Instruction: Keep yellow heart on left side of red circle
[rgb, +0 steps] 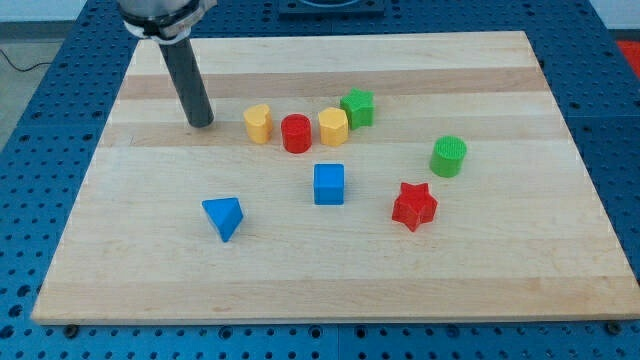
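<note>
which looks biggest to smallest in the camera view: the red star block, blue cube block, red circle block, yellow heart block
1. red star block
2. blue cube block, close to the star
3. red circle block and yellow heart block: alike, unranked; both sit farther up the view, so they may only look smaller.

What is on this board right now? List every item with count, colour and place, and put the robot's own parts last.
yellow heart: 1, yellow, left of the red circle, close beside it.
red circle: 1, red, middle of the row near the view's top.
yellow block: 1, yellow, right of the red circle; shape looks hexagonal, not certain.
green star: 1, green, just up-right of that yellow block.
green cylinder: 1, green, the view's right.
blue cube: 1, blue, centre.
red star: 1, red, right of the blue cube.
blue triangle: 1, blue, lower left.
wooden board: 1, light wood, under everything.
my tip: 1, dark rod, left of the yellow heart, apart from it.
</note>
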